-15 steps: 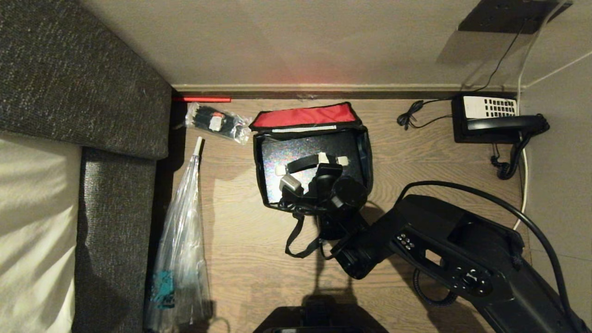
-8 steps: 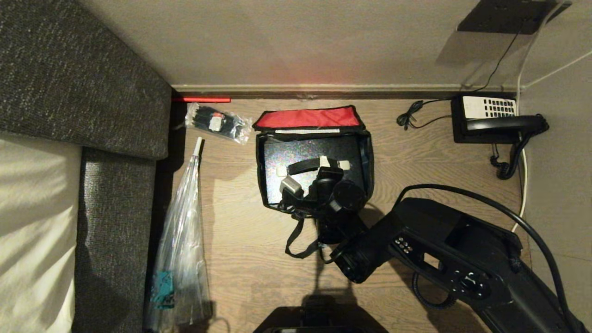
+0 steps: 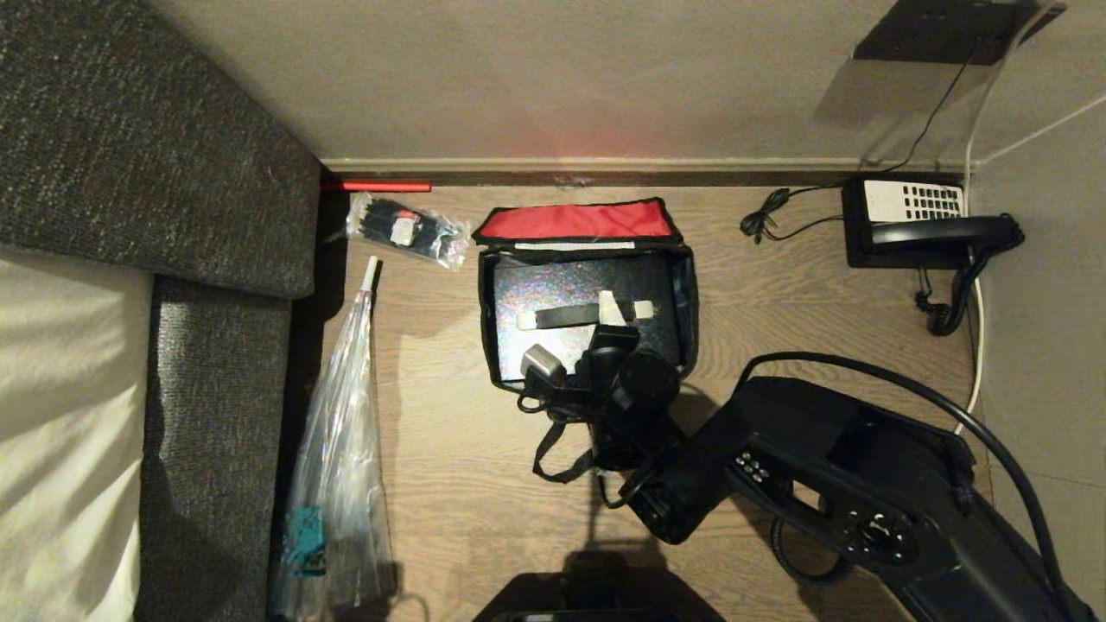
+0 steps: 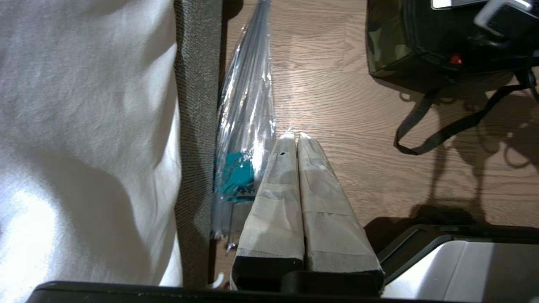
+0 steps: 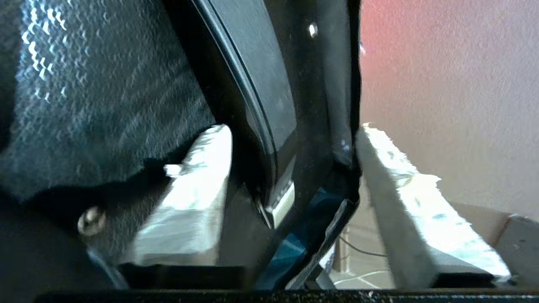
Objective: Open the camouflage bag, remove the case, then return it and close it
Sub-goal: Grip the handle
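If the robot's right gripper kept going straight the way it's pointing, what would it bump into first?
Probably the case. The right gripper points down into the open camouflage bag, its fingers spread either side of the case's black handle. That handle or the glittery top beneath comes first; depth is hard to judge.

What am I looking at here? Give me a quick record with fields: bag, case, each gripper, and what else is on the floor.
bag: camouflage bag on the wood floor, lid open, red lining showing
case: black glittery case lying inside the bag, handle flat
right gripper: right gripper over the case, open, holding nothing
left gripper: left gripper parked by the sofa, shut
other: telephone, folded umbrella
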Available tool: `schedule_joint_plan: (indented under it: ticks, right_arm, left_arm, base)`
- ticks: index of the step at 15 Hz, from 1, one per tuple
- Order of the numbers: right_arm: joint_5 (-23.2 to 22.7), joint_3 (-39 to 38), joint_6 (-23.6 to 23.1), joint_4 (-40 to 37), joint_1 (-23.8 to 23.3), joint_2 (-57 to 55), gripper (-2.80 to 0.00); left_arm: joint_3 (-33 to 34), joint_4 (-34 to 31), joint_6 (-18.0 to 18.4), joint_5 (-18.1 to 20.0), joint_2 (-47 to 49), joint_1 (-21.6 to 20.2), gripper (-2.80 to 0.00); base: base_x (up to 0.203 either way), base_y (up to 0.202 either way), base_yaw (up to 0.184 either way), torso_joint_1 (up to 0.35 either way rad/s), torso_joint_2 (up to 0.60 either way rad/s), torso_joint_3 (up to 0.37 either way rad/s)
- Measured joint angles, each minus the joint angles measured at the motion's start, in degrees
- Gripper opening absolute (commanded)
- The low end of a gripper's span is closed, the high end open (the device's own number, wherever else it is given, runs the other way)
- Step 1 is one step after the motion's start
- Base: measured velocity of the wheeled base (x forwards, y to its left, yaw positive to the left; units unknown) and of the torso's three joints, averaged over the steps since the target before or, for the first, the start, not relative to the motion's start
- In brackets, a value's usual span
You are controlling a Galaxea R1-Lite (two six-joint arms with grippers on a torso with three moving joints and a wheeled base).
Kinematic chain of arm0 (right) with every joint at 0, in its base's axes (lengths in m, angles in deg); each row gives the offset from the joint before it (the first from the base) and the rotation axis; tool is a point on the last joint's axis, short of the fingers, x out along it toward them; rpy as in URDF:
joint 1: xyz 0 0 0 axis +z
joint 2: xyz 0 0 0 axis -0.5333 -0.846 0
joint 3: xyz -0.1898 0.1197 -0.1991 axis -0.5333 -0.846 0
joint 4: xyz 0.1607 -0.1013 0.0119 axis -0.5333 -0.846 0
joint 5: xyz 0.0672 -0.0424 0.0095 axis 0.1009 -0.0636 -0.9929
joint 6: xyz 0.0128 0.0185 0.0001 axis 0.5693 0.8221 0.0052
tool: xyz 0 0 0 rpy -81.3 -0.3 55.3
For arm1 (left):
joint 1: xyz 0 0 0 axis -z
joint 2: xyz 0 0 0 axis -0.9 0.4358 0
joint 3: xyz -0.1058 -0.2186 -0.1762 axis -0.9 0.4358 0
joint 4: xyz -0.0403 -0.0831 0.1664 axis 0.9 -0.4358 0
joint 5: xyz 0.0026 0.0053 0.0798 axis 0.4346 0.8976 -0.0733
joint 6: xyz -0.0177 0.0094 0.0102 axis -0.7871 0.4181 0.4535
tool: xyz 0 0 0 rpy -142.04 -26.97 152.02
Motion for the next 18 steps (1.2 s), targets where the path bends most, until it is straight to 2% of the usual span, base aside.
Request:
schedule_joint_plan:
  ticks: [8,9,12,14,15,18]
  right_arm:
    - [-0.13,-19.63,5.98,-0.49,0.15,9.75,0.00]
    - [-0.04,-21.48,6.88,-0.44,0.20,11.48,-2.80]
    - [1.28,-27.34,8.79,-0.76,-0.25,18.51,-2.80]
    - [2.45,-30.56,13.36,-5.07,-1.34,24.64,-2.80]
    - [2.66,-31.75,17.41,-8.96,-1.99,27.78,-2.80]
    - [2.95,-34.58,36.99,-28.19,-4.47,38.16,-2.80]
  left_arm:
    - [0.00,0.01,-0.02,0.00,0.00,0.00,-2.80]
    - [0.00,0.01,0.01,-0.02,0.00,0.00,-2.80]
    - [0.00,0.01,0.01,0.00,0.00,0.00,-2.80]
    - [0.00,0.01,-0.01,0.00,0.00,0.00,-2.80]
    - [0.00,0.01,-0.01,-0.02,0.00,0.00,-2.80]
    - [0.00,0.01,0.01,0.00,0.00,0.00,-2.80]
  base:
    - [0.000,0.000,0.000,0.000,0.00,0.000]
    - [0.000,0.000,0.000,0.000,0.00,0.000]
    - [0.000,0.000,0.000,0.000,0.00,0.000]
    - [0.000,0.000,0.000,0.000,0.00,0.000]
    - [0.000,0.000,0.000,0.000,0.00,0.000]
    - [0.000,0.000,0.000,0.000,0.00,0.000]
